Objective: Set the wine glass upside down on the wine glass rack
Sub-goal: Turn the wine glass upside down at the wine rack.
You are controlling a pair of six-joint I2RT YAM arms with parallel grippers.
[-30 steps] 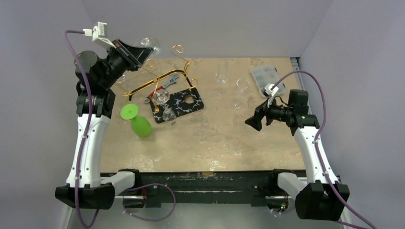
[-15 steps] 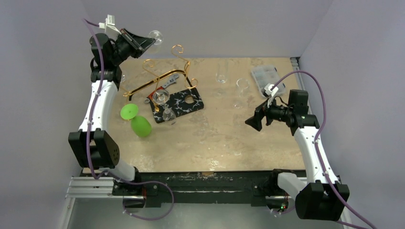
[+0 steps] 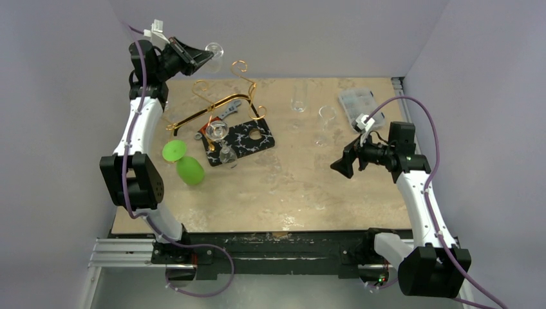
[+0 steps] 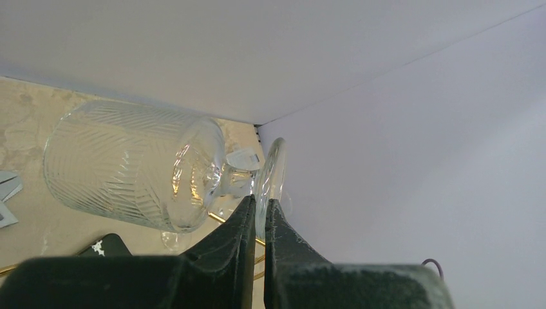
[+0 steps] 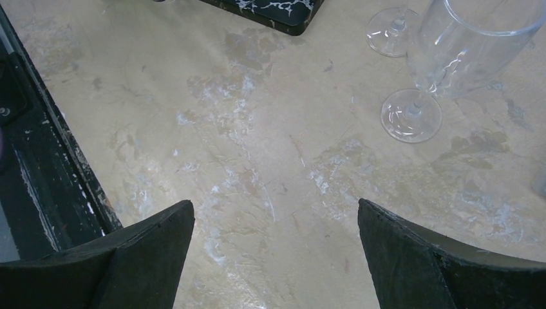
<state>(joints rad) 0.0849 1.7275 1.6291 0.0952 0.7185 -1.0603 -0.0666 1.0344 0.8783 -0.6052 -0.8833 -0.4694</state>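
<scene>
No writing, number, brand or sign can be read on anything in view. A small pale patch (image 4: 243, 159) by the stem of the wine glass (image 4: 129, 167), just above the tips of the left claw (image 4: 257, 215), is too blurred to show print. The white marks on the black board (image 3: 248, 147), below that claw, are veining, not letters.

Far left, the clear stemmed wine glass (image 4: 129, 168) bears herringbone cuts. The thin wire rack (image 3: 190, 117) is gold, the flat board (image 3: 241, 147) black with white veins, the left goblet (image 3: 190, 170) seemingly plain green.
</scene>
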